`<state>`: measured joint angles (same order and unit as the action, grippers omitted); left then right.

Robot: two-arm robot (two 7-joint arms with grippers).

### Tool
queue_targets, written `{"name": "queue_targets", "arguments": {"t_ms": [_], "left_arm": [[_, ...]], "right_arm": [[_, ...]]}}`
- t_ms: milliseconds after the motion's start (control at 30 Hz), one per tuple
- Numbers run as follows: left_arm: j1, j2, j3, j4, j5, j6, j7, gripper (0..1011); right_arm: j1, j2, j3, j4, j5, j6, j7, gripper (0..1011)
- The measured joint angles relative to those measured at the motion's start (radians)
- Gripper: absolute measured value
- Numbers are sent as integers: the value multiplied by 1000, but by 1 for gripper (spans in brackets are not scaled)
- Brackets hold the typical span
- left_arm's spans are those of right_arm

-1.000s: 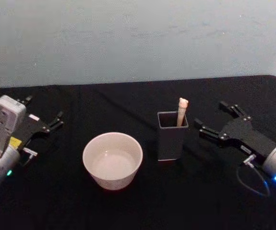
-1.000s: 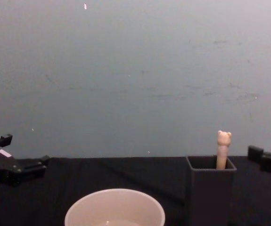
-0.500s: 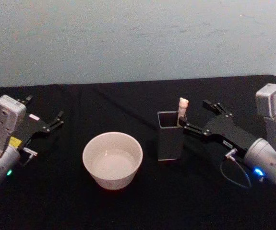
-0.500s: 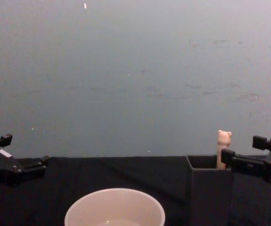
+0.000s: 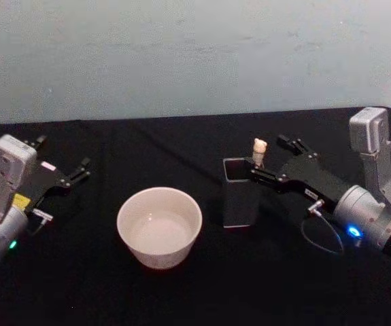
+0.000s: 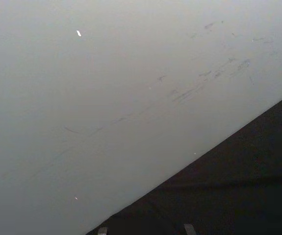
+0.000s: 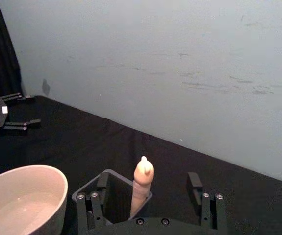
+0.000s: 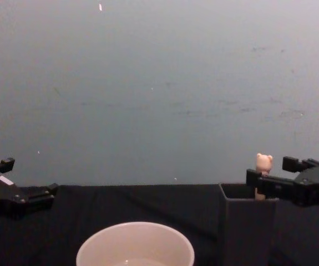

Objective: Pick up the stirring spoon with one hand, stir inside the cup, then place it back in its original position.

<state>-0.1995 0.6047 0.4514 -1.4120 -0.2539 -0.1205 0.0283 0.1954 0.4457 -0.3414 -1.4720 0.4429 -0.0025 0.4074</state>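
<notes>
My right gripper [image 5: 266, 155] is at the top of the dark grey holder box [image 5: 239, 200], with its two fingers spread wide, and it holds nothing. In the right wrist view the stirring spoon [image 7: 142, 183] stands between the fingers, nearer to one of them, and I see a gap on both sides of the handle. From the chest view my near finger crosses in front of the handle just under the small bear head [image 8: 264, 162].

I judge that I am in the first step, the picking up: the hand is placed around the handle but the grasp is not yet made. The next move asks me to close the fingers on the beige handle below the bear head. Then I lift straight up until the bowl of the spoon is out of the box, and only after that carry it over to the cup [image 5: 156, 257]. The handle is thin and leans a little against the wall of the box, so I must close gently and centred.

The box holds the spoon upright; its lower part is hidden inside. The cup stands just beside the box, towards my left. It is pale inside, and I cannot tell if there is liquid in it. My left gripper [image 5: 59, 157] rests open at the left of the black table [image 5: 181, 292], well apart from both.
</notes>
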Motion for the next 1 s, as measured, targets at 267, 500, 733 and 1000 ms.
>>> {"name": "queue_targets", "arguments": {"t_ms": [267, 500, 733, 1000], "left_arm": [[0, 0, 0, 0, 0, 0, 0, 1001], [0, 0, 0, 0, 0, 0, 0, 1001], [0, 0, 0, 0, 0, 0, 0, 1001], [0, 0, 0, 0, 0, 0, 0, 1001]], "right_arm": [[13, -13, 2, 12, 1, 15, 18, 1002], [19, -15, 4, 17, 3, 28, 23, 1002], [19, -16, 4, 17, 4, 28, 23, 1002], [18, -16, 3, 17, 4, 27, 23, 992]]}}
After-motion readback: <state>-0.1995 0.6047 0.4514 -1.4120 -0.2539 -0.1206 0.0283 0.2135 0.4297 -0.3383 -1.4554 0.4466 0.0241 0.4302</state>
